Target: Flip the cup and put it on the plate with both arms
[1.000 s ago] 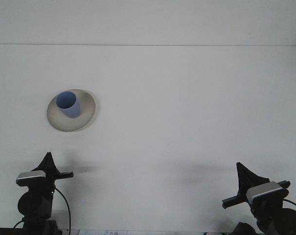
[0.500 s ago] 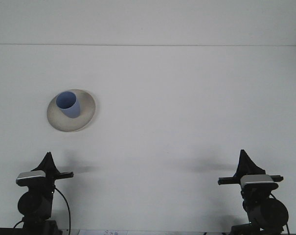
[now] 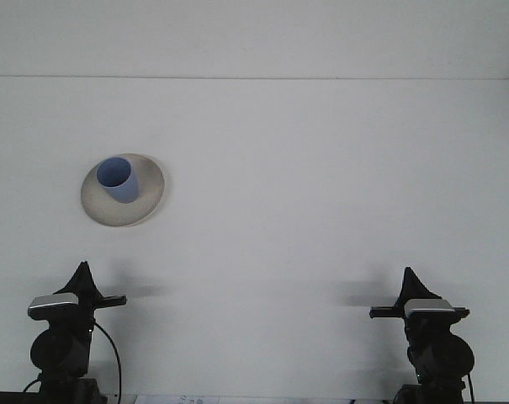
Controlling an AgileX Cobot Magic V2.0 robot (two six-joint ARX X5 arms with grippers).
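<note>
A white table (image 3: 321,168) is filling the view, and a pale, shallow plate (image 3: 150,194) is lying on its left half. A small blue cup (image 3: 118,179) is standing mouth-up on that plate, leaning slightly. The left gripper (image 3: 83,271) and right gripper (image 3: 409,276) are sitting low near the front edge, well apart from the cup, holding nothing, and I cannot tell whether their fingers are parted.

So the only thing moving here is the right gripper (image 3: 408,278). A second ago it sits tilted near the bottom right corner, its crossbar slanting down to the left. Half a second ago it's already squared up, bar level, and a bit further left and higher. Now it's shifted left again and sits slightly lower in the front view, bar level, tip pointing straight up the table. Its faint shadow slides slightly right, closer to it.
</note>
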